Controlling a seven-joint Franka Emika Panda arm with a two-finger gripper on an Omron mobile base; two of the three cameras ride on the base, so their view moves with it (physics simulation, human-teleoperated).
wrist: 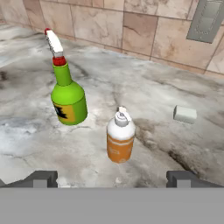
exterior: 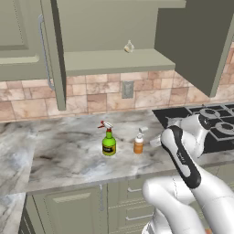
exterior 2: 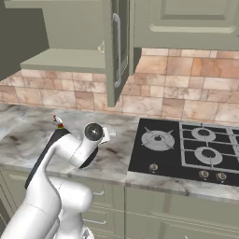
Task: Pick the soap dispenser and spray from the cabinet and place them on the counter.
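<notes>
You see the soap (wrist: pixel 120 139) upright on the counter (wrist: pixel 175 109), mid-frame in the hand view, with the spray (wrist: pixel 66 89) upright at its 10 o'clock, near but apart. In the left base view the spray (exterior: pixel 109 139) sits at 9 o'clock of the soap (exterior: pixel 138 143). The gripper (wrist: pixel 113 178) has its fingers (wrist: pixel 43 178) spread wide at 6 o'clock of the soap, gripping nothing. A small white block (wrist: pixel 185 114) lies at the soap's 2 o'clock. The cabinet (exterior: pixel 114 59) stands open above, a small pale item (exterior: pixel 129 46) on its shelf.
</notes>
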